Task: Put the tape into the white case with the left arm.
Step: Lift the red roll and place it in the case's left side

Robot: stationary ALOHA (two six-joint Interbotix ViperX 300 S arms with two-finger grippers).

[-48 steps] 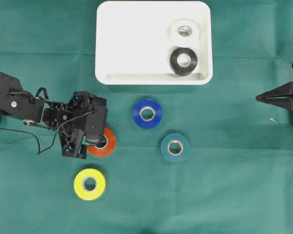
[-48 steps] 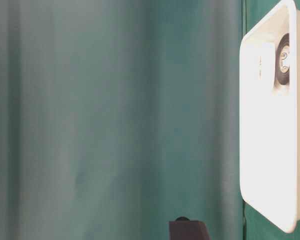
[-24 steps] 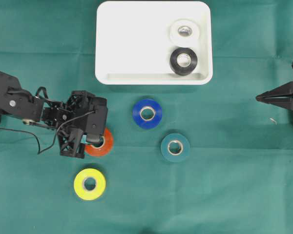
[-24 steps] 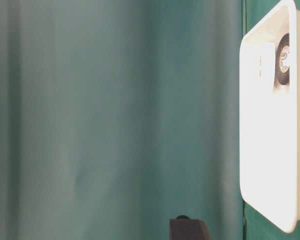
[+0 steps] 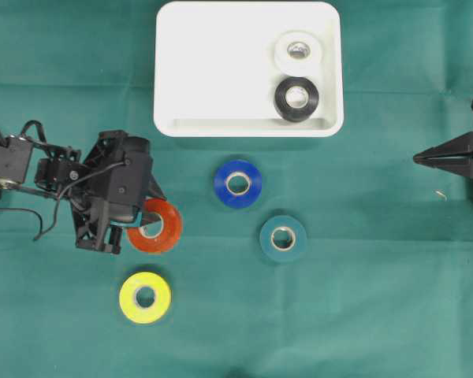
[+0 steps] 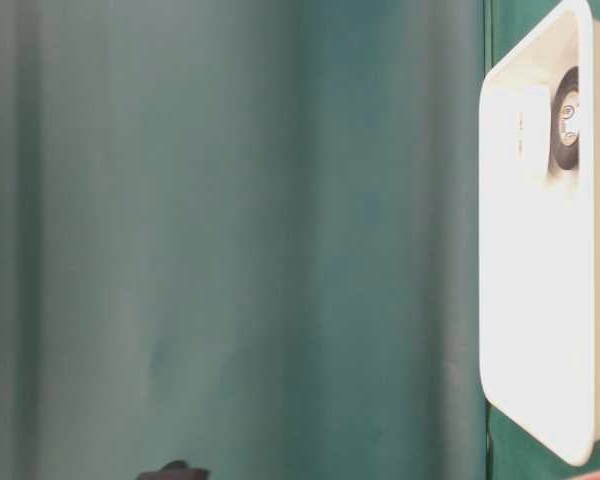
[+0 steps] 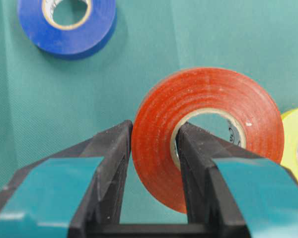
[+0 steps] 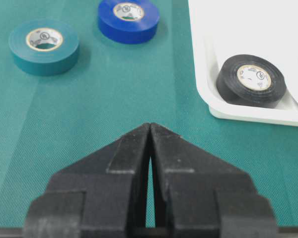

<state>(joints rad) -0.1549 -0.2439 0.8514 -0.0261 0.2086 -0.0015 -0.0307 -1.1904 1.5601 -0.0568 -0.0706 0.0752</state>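
Since a second ago the left arm [image 5: 102, 193] is lifting straight up and bringing the red tape [image 5: 154, 226] up with it; the roll is wholly off the bench [image 5: 363, 315] now. From the wrist view the left fingers [image 7: 154, 158] are clamped on the roll's wall, one finger outside the rim and one inside the core hole, so the red tape is hanging in the grip well above the cloth, well short of the case [image 5: 213, 63].

That looks the right place to take it: the roll seems light and stiff, with a hard core, so a pinch through the wall should be holding. Its smooth vinyl face may be slippery, and held on one side it could be swinging or pivoting as it travels.

Counting rolls: six in all. Two are lying in the case, white [image 5: 298, 50] and black [image 5: 296, 98]. Blue [image 5: 238, 183], teal [image 5: 283, 238] and yellow [image 5: 145, 297] are lying loose on the bench, and red is in the grip.

Over at the right, the right fingers [image 8: 150, 136] are resting pressed together, holding nothing.
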